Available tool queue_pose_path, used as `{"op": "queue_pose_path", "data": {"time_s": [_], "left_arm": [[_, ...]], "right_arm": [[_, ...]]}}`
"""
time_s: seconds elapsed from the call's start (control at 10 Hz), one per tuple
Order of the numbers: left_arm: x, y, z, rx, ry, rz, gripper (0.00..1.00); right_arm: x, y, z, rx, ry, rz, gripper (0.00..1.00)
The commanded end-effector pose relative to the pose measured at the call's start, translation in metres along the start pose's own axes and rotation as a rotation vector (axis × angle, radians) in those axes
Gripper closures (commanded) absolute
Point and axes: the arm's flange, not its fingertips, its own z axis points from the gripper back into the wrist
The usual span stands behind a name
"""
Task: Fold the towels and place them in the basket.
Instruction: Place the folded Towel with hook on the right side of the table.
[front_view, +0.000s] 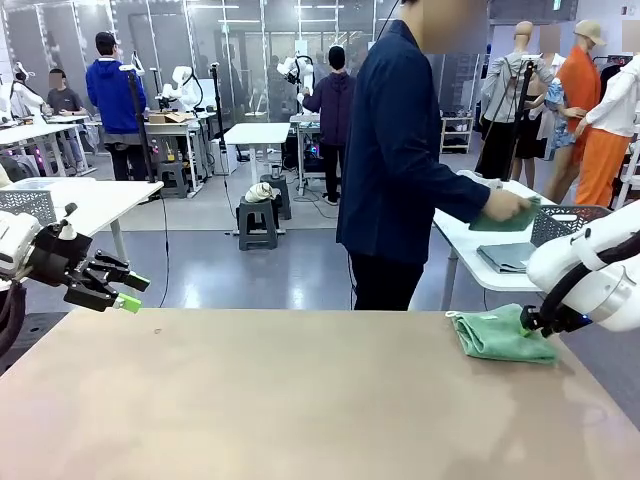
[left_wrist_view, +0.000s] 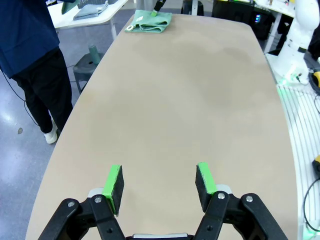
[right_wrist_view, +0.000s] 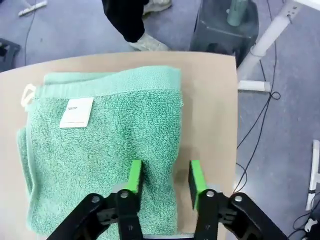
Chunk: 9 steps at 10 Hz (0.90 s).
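A mint green towel (front_view: 500, 335) lies folded at the table's far right corner, also seen far off in the left wrist view (left_wrist_view: 149, 21). In the right wrist view the towel (right_wrist_view: 105, 150) shows a white label and a small loop. My right gripper (right_wrist_view: 164, 172) stands open over the towel's right edge, a ridge of cloth between its pads and bare table beside the right pad. My left gripper (front_view: 125, 290) hovers open and empty above the table's left side (left_wrist_view: 159, 182). A dark mesh basket (front_view: 570, 225) stands on the white side table behind my right arm.
A person in a dark blue jacket (front_view: 400, 150) stands at the far side, a hand (front_view: 505, 208) holding a green cloth above the white side table (front_view: 470, 245). A grey folded item (front_view: 505, 257) lies there too. The tan table (front_view: 300, 400) spreads bare across the middle.
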Motion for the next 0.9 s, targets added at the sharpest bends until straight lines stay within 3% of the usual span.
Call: {"op": "queue_pose_path", "data": {"time_s": [0.0, 0.1, 0.4, 0.8], "left_arm": [[0.001, 0.000, 0.001, 0.001, -0.005, -0.003, 0.26], [0.001, 0.000, 0.001, 0.001, -0.005, -0.003, 0.26], [0.001, 0.000, 0.001, 0.001, -0.005, -0.003, 0.26], [0.001, 0.000, 0.001, 0.001, -0.005, -0.003, 0.26]], "right_arm": [[0.004, -0.006, 0.034, 0.010, -0.045, 0.021, 0.35], [0.008, -0.005, 0.059, -0.004, -0.080, 0.009, 0.18], [0.014, 0.016, 0.160, -0.029, -0.176, -0.028, 0.18], [-0.004, 0.072, 0.293, -0.072, -0.166, -0.012, 0.18]]}}
